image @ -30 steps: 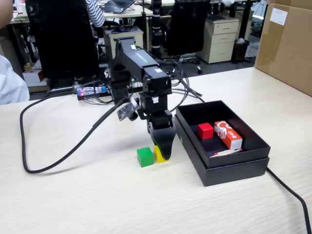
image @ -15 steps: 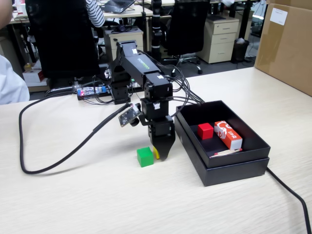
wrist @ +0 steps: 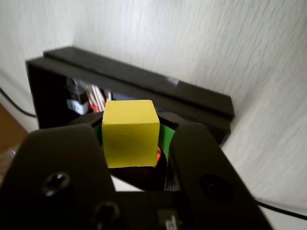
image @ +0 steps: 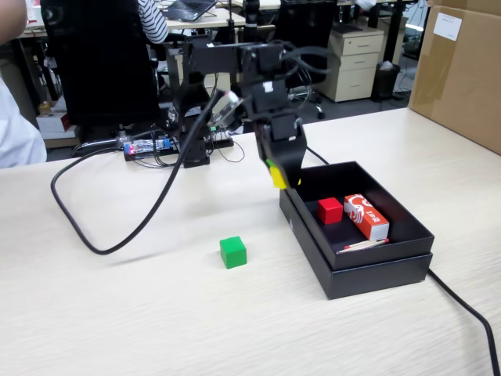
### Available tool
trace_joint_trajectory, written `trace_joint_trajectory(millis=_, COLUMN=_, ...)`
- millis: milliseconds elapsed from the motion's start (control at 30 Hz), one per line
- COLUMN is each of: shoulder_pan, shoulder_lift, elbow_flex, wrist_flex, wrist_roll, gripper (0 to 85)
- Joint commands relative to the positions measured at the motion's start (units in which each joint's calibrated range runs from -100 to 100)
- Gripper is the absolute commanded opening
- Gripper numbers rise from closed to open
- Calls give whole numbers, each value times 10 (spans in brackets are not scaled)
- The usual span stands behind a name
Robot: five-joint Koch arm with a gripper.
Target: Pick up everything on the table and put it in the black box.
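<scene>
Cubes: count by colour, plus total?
Red cube: 1, in the black box
Yellow cube: 1, held in the gripper
Green cube: 1, on the table
Total: 3

Even, soft office light is falling from above in the fixed view, and the pale beige wood-grain bench (image: 156,313) is showing only faint shadows. The small green cube (image: 232,252) is looking sharp. In the wrist view the small yellow cube (wrist: 130,132) is glowing brightly, while the bench surface is looking streaked with blur.
</scene>
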State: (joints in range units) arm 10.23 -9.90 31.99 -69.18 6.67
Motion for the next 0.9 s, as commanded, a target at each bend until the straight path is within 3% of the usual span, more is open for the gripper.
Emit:
trace_joint_trajectory(millis=0, shoulder_pan=28, shoulder_lift=-63, elbow_flex=61, wrist_flex=-3, wrist_roll=3, gripper=9)
trace_joint_trajectory(millis=33, shoulder_pan=59, shoulder_lift=15, elbow_flex=90, wrist_flex=-3, wrist_roll=17, gripper=9)
trace_joint_trajectory(millis=233, shoulder_pan=68, shoulder_lift=242, elbow_flex=178, wrist_flex=-3, wrist_roll=33, gripper=9)
trace_joint_trajectory(millis=533, shoulder_pan=73, shoulder_lift=281, elbow_flex=174, wrist_flex=-3, wrist_roll=36, gripper=9)
trace_joint_trajectory(millis=567, shoulder_pan=75, shoulder_lift=281, elbow_flex=166, wrist_flex=-3, wrist_roll=36, gripper=77)
trace_joint_trajectory(millis=733, shoulder_pan=80, shoulder_lift=272, elbow_flex=140, wrist_flex=-9, wrist_roll=36, gripper=242)
trace_joint_trajectory(millis=833, shoulder_pan=80, shoulder_lift=258, elbow_flex=133, wrist_flex=-9, wrist_roll=36, gripper=282)
trace_joint_trajectory(millis=867, shoulder_pan=78, shoulder_lift=241, elbow_flex=126, wrist_flex=-9, wrist_roll=36, gripper=339)
